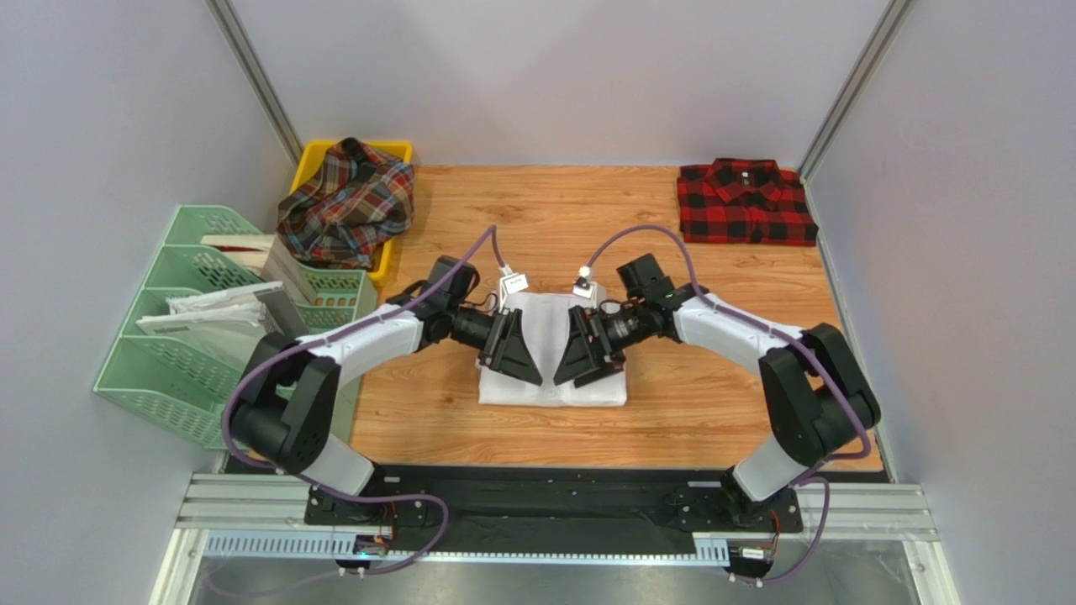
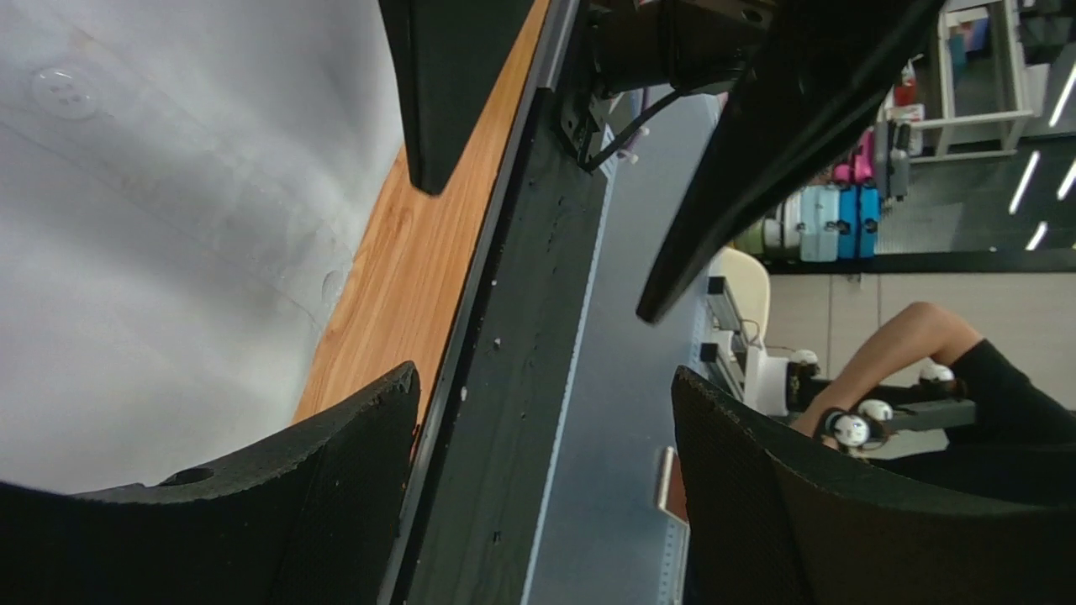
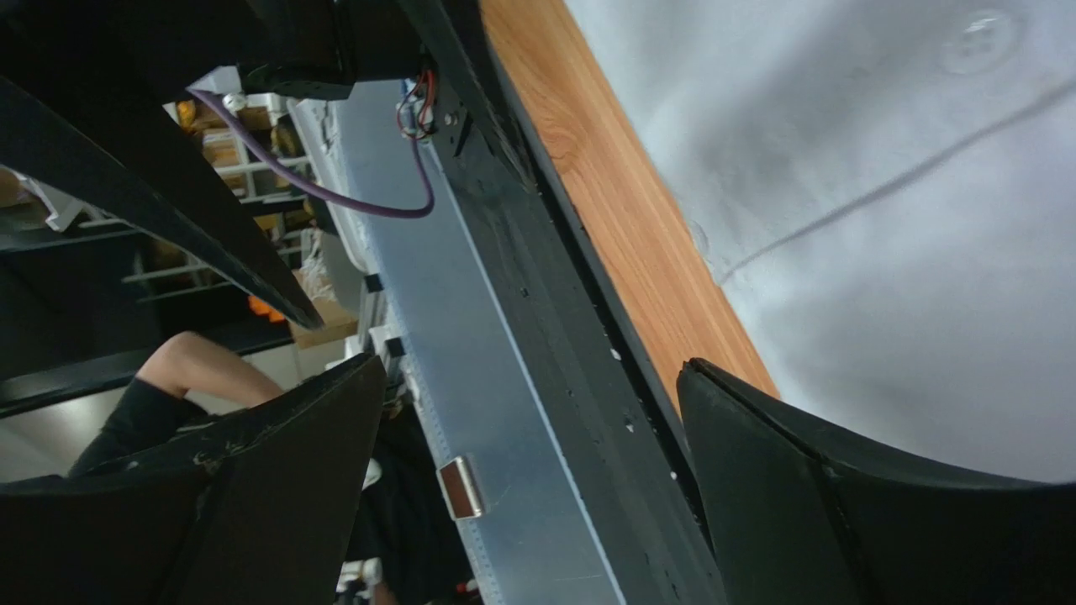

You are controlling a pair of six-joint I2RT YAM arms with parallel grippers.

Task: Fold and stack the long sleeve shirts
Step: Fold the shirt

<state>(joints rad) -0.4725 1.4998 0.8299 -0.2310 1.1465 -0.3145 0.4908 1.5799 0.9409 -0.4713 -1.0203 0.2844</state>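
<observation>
Nearest you, the two arm bases sit on the black rail at the front edge of the worktop [image 1: 707,391]. From there both arms reach inward and meet over the middle.

The left gripper [image 1: 515,348] and the right gripper [image 1: 586,348] face each other just above the white shirt [image 1: 551,315]. That shirt lies folded into a compact packet, slightly wider left to right than deep. In each wrist view the fingers [image 2: 316,466] are spread wide with nothing between them. White cloth [image 3: 909,227] fills one side of the view and the worktop's front edge runs through the gap. Neither gripper holds anything.

The white shirt is directly under both grippers, with the left gripper over its left half and the right gripper over its right half, so neither arm is nearer.

Farther back, the red checked shirt [image 1: 745,202] lies folded at the far right corner, well apart from the white one and on the right arm's side. The tartan shirt [image 1: 345,202] is crumpled in the yellow bin [image 1: 383,261] at the far left, nearer your left arm. Stacking probably means carrying the white packet back and to the right.
</observation>
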